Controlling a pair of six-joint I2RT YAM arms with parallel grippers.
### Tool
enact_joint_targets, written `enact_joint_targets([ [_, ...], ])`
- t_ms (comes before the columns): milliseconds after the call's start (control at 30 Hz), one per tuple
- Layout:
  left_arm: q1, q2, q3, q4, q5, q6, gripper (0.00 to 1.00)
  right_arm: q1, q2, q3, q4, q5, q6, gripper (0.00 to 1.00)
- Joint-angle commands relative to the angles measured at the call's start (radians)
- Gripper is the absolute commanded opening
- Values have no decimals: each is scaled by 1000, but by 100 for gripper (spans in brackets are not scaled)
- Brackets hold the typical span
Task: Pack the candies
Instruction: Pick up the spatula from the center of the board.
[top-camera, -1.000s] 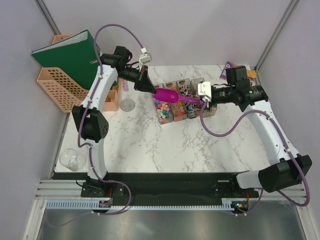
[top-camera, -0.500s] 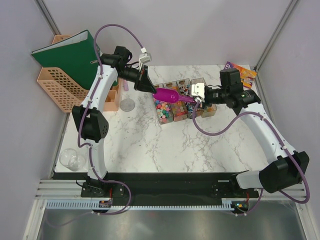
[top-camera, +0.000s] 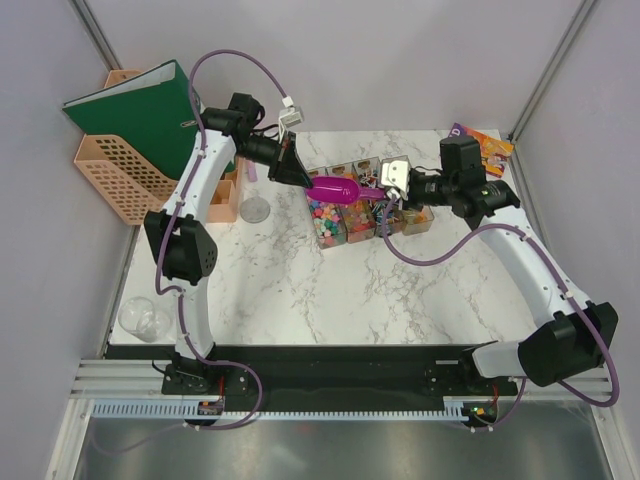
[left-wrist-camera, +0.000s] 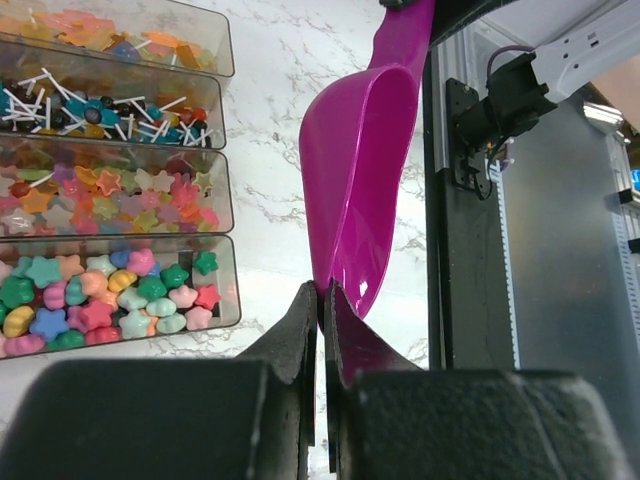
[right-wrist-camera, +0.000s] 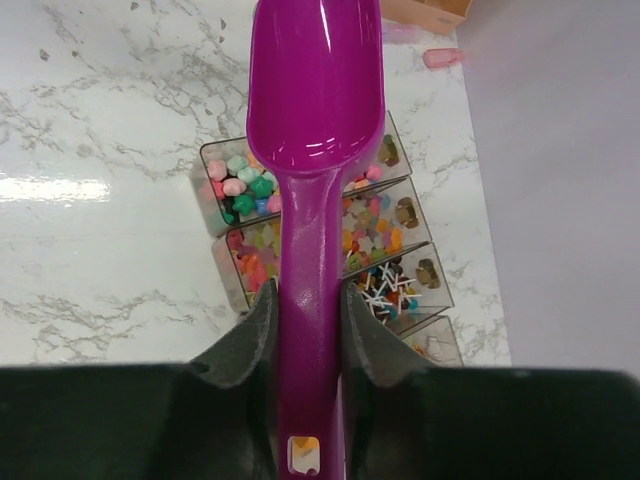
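Observation:
The candies (top-camera: 328, 216) are small coloured star-shaped sweets lying in clear rectangular trays (top-camera: 357, 232) at the middle back of the table. They also show in the left wrist view (left-wrist-camera: 100, 290) and the right wrist view (right-wrist-camera: 243, 186). The purple scoop (top-camera: 336, 189) hangs level above the trays, empty. My left gripper (top-camera: 303, 178) is shut on the rim of the scoop's bowl (left-wrist-camera: 365, 150). My right gripper (top-camera: 388, 197) is shut on the scoop's handle (right-wrist-camera: 308, 260), with the fingers (right-wrist-camera: 256, 320) pressed on both sides.
A small clear round lid lies left of the trays. A green binder (top-camera: 140, 110) and a peach crate (top-camera: 112, 175) sit at the far left. A candy packet (top-camera: 487, 148) lies at the back right. A clear bowl (top-camera: 145, 318) sits on the table's front left corner.
My right gripper has moved left along the scoop's handle, closer to the bowl. The scoop and my left gripper have stayed where they were.

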Motion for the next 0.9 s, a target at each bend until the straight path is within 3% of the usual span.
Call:
enact_joint_targets([
  [0, -5, -13, 1, -91, 24, -48, 2, 11, -26, 7, -2, -8, 7, 6],
  [33, -5, -11, 2, -78, 12, -53, 3, 11, -31, 5, -4, -4, 5, 0],
  [67, -5, -14, 2, -67, -2, -65, 14, 11, -34, 5, -5, 7, 10, 0],
  [200, -4, -86, -16, 83, -173, -70, 35, 8, -50, 16, 4, 64, 90, 0],
  [233, -4, -114, -39, 163, -321, -82, 39, 1, -55, 21, 4, 73, 115, 0],
  [300, -2, -178, -123, 371, -466, -81, 45, -25, -63, 21, 6, 95, 163, 0],
  [333, -1, -235, -154, 427, -600, -70, 46, -35, -67, 16, 6, 98, 193, 0],
  [400, 5, -286, -209, 470, -695, -18, 48, -71, -92, -7, 4, 105, 207, 0],
  [667, 8, -613, -505, 151, -1055, -81, 49, -170, -147, -71, -2, 132, 264, 0],
  [700, 12, -648, -543, 124, -1145, -97, 48, -175, -149, -79, -4, 132, 266, 0],
  [867, 28, -864, -772, 4, -1325, -237, 47, -184, -115, -82, -1, 83, 290, 0],
])
